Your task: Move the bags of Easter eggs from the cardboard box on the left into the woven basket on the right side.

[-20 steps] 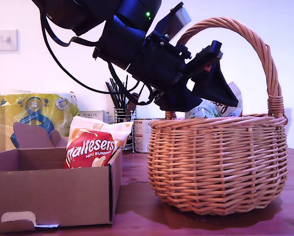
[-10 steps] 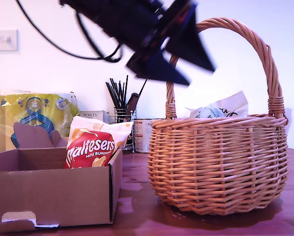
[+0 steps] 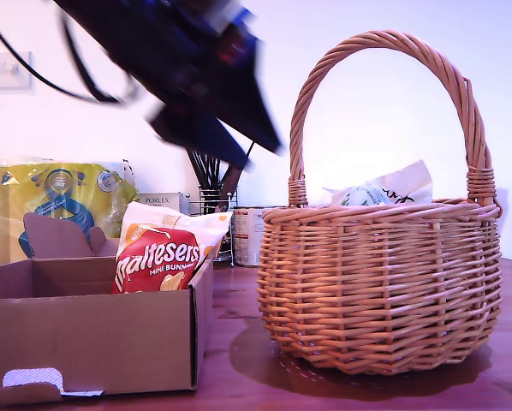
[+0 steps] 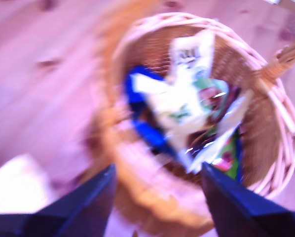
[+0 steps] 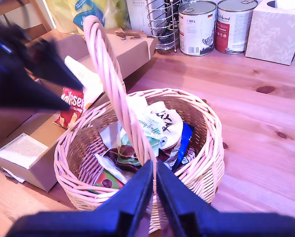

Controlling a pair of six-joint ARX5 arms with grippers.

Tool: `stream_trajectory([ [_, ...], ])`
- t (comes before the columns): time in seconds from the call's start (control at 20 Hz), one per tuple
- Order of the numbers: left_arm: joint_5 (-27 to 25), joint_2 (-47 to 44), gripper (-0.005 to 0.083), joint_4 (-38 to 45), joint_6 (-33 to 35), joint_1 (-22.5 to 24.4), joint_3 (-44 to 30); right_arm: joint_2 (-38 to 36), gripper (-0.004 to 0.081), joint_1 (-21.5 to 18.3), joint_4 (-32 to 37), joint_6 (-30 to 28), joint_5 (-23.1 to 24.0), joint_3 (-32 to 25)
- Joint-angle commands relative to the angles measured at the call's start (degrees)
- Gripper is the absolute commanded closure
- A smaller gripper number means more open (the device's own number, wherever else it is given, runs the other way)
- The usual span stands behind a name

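The woven basket (image 3: 380, 282) stands at the exterior view's right and holds several bags of Easter eggs, among them a white-green one (image 3: 384, 188) and a blue one (image 5: 184, 140). A red-and-white Maltesers bag (image 3: 162, 257) leans upright in the cardboard box (image 3: 85, 342) at the exterior view's left. My first gripper (image 3: 260, 156) is blurred in the air, above the gap between box and basket. It is open and holds nothing (image 4: 157, 197). My second gripper (image 5: 155, 197) is shut and empty, high over the basket's near rim by the handle (image 5: 113, 84).
Behind the box a big yellow kitchen towel pack (image 3: 59, 201) stands against the wall. A wire utensil rack (image 3: 213, 201), two tins (image 5: 197, 27) and a tissue box (image 5: 278, 29) line the back of the wooden table (image 5: 266, 148).
My first gripper has lifted out of the basket and swung toward the exterior view's left. The white-green bag it was beside now lies in the basket.
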Motion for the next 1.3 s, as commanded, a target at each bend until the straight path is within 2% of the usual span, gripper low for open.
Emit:
stream_trajectory([
  [0.0,-1.3,-1.5,0.0504,-2.0,2.3,1.9,-0.6,-0.2,0.0782,0.3,0.4,0.0,-0.1,0.8],
  [0.1,-1.4,-3.1,0.0692,-3.4,5.3,5.5,-1.0,-0.2,0.0782,0.3,0.5,0.0,0.0,0.8],
  [0.15,-1.2,-3.9,0.0752,-3.3,7.1,7.4,-1.5,-0.2,0.0782,0.3,0.5,0.0,0.0,0.8],
  [0.25,1.1,-4.2,0.0787,-3.2,13.3,11.6,-1.7,-0.2,0.0782,0.3,0.5,0.0,0.0,0.8],
  [0.45,2.1,-2.5,0.0771,-1.4,22.4,19.0,-1.7,-0.2,0.0782,0.3,0.6,0.0,-0.1,0.8],
  [0.5,2.4,-1.9,0.0685,-0.7,24.0,20.5,-1.7,-0.2,0.0782,0.3,0.6,0.0,0.0,0.8],
  [0.55,2.5,-1.6,0.05,-0.1,26.8,21.8,-1.7,-0.2,0.0782,0.3,0.6,0.0,0.0,0.8],
  [0.6,2.7,-0.9,0.0262,1.6,28.0,22.8,-1.7,-0.2,0.0782,0.3,0.6,0.0,0.0,0.8],
  [0.65,2.7,-0.5,0.0104,3.2,28.5,23.3,-1.7,-0.2,0.0782,0.3,0.6,0.0,-0.1,0.8],
  [0.7,3.5,0.2,0.0061,4.2,30.4,23.6,-1.7,-0.2,0.0782,0.3,0.7,0.0,-0.1,0.8],
  [0.95,10.0,4.3,0.0062,5.0,32.3,24.8,-1.7,-0.2,0.0782,0.3,0.8,0.0,-0.1,0.8],
  [1.25,10.2,10.6,0.0064,5.6,33.5,25.6,-1.6,-0.2,0.0782,0.3,0.8,0.0,-0.1,0.8],
])
